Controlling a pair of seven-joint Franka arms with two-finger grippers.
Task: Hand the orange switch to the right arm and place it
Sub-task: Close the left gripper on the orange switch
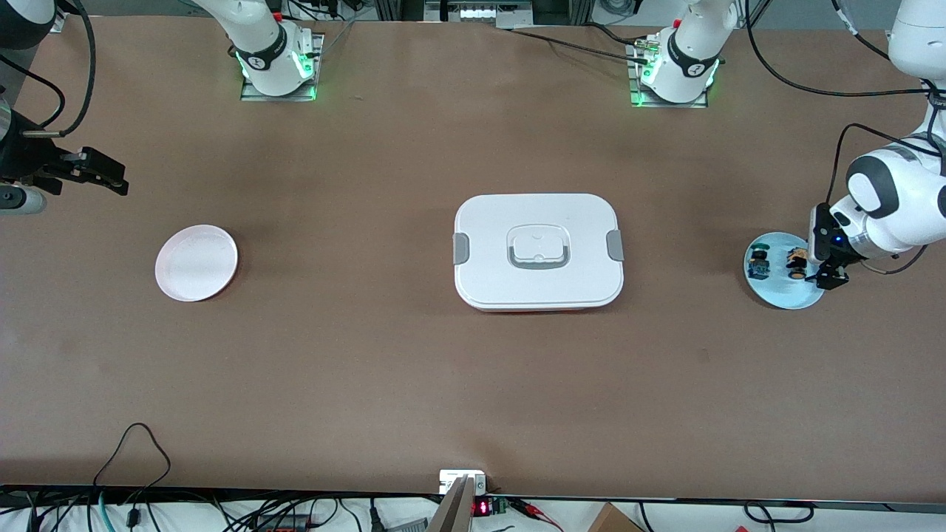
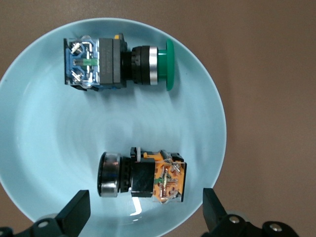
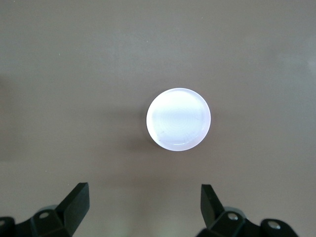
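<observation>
Your left gripper (image 1: 829, 279) hung low over the pale blue plate (image 1: 785, 297) at the left arm's end of the table, its fingers (image 2: 75, 213) spread wide and holding nothing. On that plate lay the orange switch (image 2: 143, 175) on its side, just under the open fingers, with the blue-and-green switch (image 2: 118, 64) beside it, apart. Mid-table sat the white lidded container (image 1: 538, 251), grey clips at both ends. Toward the right arm's end lay the pink plate (image 1: 196, 262). Your right gripper (image 1: 94, 171) waited high above the table near that plate, fingers (image 3: 74, 203) equally wide, empty.
</observation>
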